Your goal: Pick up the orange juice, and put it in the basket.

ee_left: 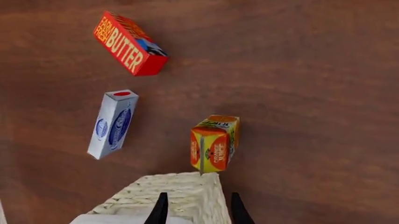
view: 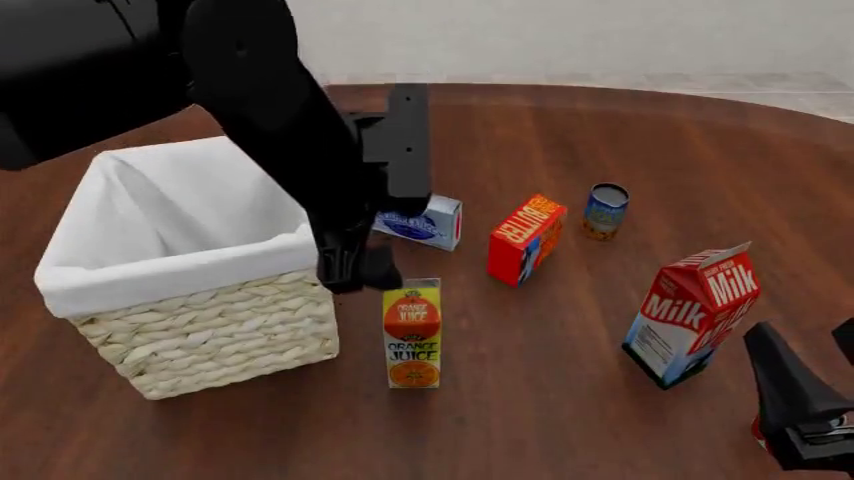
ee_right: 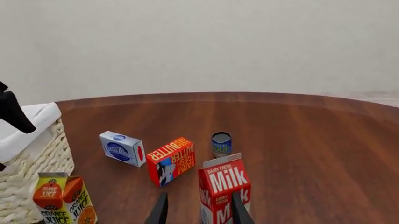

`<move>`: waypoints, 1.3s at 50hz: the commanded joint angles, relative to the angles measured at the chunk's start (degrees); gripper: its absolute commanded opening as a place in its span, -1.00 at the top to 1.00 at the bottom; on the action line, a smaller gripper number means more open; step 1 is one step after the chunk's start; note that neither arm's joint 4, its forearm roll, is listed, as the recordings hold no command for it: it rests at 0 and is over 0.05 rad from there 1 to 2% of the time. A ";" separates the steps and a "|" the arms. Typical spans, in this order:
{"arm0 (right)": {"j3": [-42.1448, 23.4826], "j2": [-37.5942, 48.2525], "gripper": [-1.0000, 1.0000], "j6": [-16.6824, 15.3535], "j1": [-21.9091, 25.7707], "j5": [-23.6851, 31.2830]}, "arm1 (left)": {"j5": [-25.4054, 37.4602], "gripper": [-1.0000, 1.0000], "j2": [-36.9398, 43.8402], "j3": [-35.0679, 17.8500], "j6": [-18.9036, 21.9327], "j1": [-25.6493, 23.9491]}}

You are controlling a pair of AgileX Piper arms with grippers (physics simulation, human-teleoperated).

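The orange juice (view: 412, 333) is a tall yellow carton with an orange band. It stands upright on the table just right of the basket (view: 200, 300), a large wicker basket with a white liner. My left gripper (view: 355, 272) hangs above the basket's near right corner, just left of and behind the carton. In the left wrist view my left gripper (ee_left: 198, 212) is open and empty, with the juice (ee_left: 214, 143) ahead of it past the basket rim (ee_left: 181, 191). My right gripper (view: 811, 365) is open and empty at the near right.
A milk carton (view: 694, 315) stands just ahead of my right gripper (ee_right: 198, 212). A red butter box (view: 526, 238), a white-blue box (view: 424, 222) and a small can (view: 606, 210) stand behind the juice. The left arm hides part of the white-blue box.
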 commanded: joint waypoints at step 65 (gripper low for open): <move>0.02 4.56 -1.00 0.35 1.24 -1.84 | -13.93 -1.00 6.98 11.45 2.54 0.90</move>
